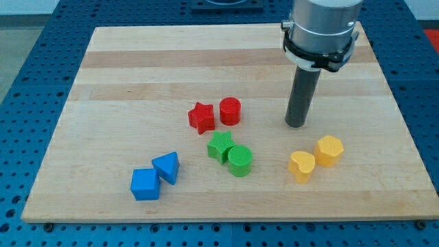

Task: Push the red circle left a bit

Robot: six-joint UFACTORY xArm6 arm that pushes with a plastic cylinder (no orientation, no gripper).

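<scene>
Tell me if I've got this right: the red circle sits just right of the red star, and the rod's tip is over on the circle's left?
Not quite. The red circle does sit just right of the red star, but my tip is on the circle's right, apart from it, not its left. The camera view shows it.

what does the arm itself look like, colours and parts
A silver-grey metal cylinder enters from the view's top, ringed by a black clamp collar. Below it hangs a straight, smooth dark grey rod, ending in my tip. No cables or markings show.
</scene>
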